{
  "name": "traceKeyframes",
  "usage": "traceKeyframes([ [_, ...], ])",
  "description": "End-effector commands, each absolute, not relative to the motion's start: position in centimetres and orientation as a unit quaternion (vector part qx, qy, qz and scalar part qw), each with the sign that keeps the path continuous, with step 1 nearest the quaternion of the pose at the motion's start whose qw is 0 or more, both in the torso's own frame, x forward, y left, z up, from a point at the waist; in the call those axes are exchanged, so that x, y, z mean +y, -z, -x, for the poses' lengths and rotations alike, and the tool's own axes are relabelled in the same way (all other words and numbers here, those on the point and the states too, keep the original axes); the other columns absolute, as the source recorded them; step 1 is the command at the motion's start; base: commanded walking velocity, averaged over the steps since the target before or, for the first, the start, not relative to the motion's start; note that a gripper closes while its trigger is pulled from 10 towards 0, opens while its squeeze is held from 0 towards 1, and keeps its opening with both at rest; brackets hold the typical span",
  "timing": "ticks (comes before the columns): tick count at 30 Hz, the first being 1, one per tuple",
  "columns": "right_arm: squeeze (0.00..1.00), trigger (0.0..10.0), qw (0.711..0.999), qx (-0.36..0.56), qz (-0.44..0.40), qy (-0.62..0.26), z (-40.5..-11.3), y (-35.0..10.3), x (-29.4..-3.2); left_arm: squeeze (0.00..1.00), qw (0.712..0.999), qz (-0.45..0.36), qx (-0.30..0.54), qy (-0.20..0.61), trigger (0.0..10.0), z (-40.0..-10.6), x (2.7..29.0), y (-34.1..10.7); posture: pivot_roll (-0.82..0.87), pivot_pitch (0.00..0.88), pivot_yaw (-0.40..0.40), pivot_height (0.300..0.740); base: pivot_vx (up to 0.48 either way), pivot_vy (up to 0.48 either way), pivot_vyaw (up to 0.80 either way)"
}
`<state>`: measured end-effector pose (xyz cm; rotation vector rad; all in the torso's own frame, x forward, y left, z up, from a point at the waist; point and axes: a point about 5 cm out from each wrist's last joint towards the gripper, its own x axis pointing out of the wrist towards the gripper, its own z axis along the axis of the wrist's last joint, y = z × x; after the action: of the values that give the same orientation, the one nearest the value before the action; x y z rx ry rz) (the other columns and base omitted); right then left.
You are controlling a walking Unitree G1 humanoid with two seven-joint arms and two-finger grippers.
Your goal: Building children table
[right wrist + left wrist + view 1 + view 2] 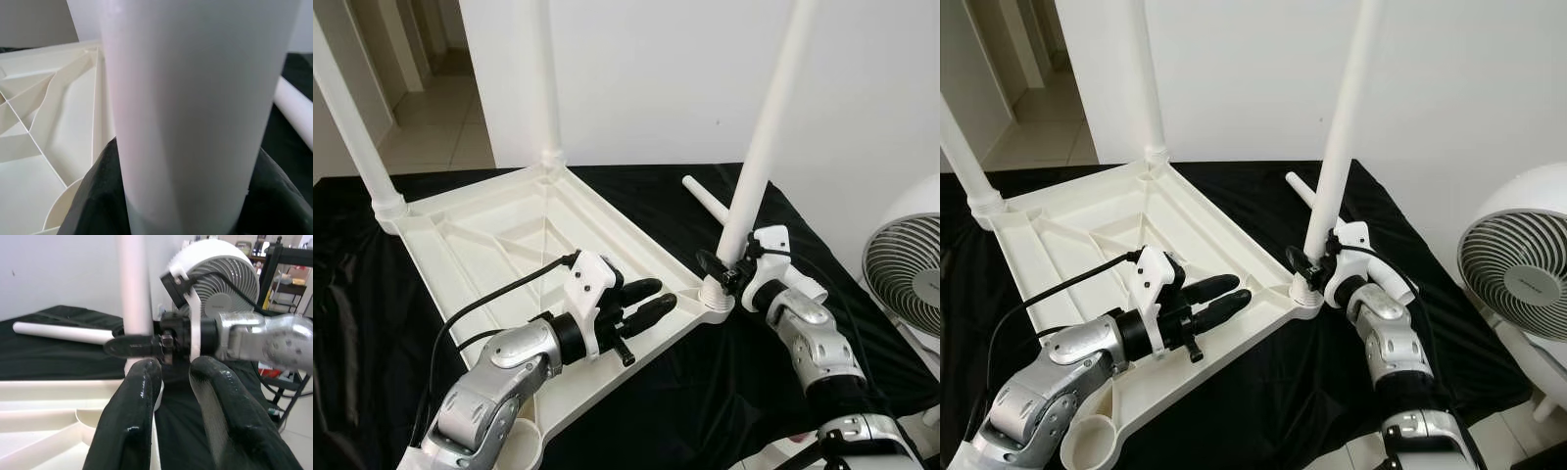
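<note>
The white plastic table top (489,235) lies upside down on a black cloth. Three white legs stand upright in its corner sockets: one at the far left (347,117), one at the back (543,78) and one at the right corner (764,137). My right gripper (720,266) is shut on the right-corner leg (195,98) just above its socket (713,297). My left gripper (658,297) hovers over the table top's near edge, pointing toward that leg. It is open, and its fingers (132,416) hold nothing. A fourth leg (705,201) lies loose on the cloth behind.
The table top's near corner socket (1087,441) holds no leg. A white floor fan (1518,264) stands on the floor close to my right arm. A white wall rises behind the table, and a tiled hallway (440,117) opens at the far left.
</note>
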<state>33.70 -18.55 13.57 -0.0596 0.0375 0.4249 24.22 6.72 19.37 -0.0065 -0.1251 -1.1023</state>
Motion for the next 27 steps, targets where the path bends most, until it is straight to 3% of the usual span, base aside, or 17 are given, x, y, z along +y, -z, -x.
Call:
traceKeyframes([
  [1,0.00,10.0,0.969,0.143,0.025,-0.200,-30.6,-6.9,-18.6,0.00,0.855,0.003,-0.055,0.516,10.0,-24.1,6.8,-19.3,0.04,0.052,0.027,0.740,0.000,0.000,0.00],
  [5,0.00,10.0,0.979,0.078,0.010,-0.187,-28.8,-7.0,-18.2,0.00,0.855,0.004,-0.056,0.516,10.0,-24.1,6.7,-19.3,0.03,0.050,0.030,0.740,0.000,0.000,0.00],
  [17,0.00,10.0,0.985,0.084,0.002,-0.148,-28.6,-6.7,-19.4,0.00,0.847,0.005,-0.055,0.529,10.0,-24.2,6.4,-19.3,0.01,0.044,0.046,0.740,0.000,0.000,0.00],
  [27,0.00,10.0,0.991,0.069,-0.008,-0.112,-28.2,-6.8,-18.5,0.00,0.848,0.004,-0.055,0.527,10.0,-24.1,6.4,-19.3,0.03,0.040,0.033,0.740,0.000,0.000,0.00],
])
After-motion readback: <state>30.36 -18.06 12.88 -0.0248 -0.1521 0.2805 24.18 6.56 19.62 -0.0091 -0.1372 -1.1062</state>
